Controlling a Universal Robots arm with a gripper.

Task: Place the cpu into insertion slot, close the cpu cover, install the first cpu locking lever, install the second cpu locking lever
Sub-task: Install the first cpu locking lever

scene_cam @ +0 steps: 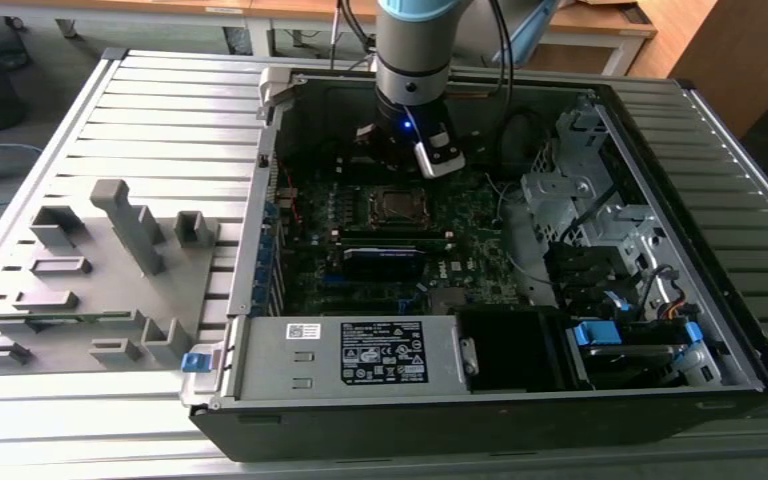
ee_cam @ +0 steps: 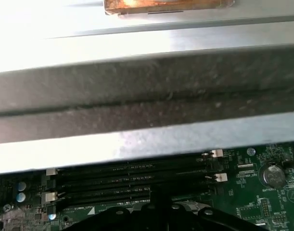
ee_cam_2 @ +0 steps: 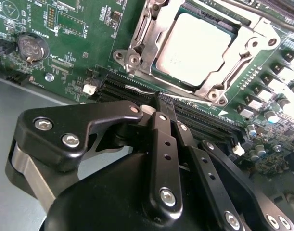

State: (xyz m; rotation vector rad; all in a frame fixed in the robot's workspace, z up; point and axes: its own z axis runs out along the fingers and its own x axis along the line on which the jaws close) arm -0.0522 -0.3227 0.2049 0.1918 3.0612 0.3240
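The arm point(scene_cam: 418, 45) came straight down from above into the open computer case, its wrist vertical and a small blue light lit on it. In the second wrist view the gripper point(ee_cam_2: 162, 102) had its black fingers point(ee_cam_2: 165, 144) pressed together with no gap between them, holding nothing.

Some print on the motherboard point(ee_cam_2: 65, 53) reads clearly

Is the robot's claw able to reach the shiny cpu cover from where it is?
Probably yes. The claw hangs right beside the cpu cover, over the black memory slots, and nothing stands between them.
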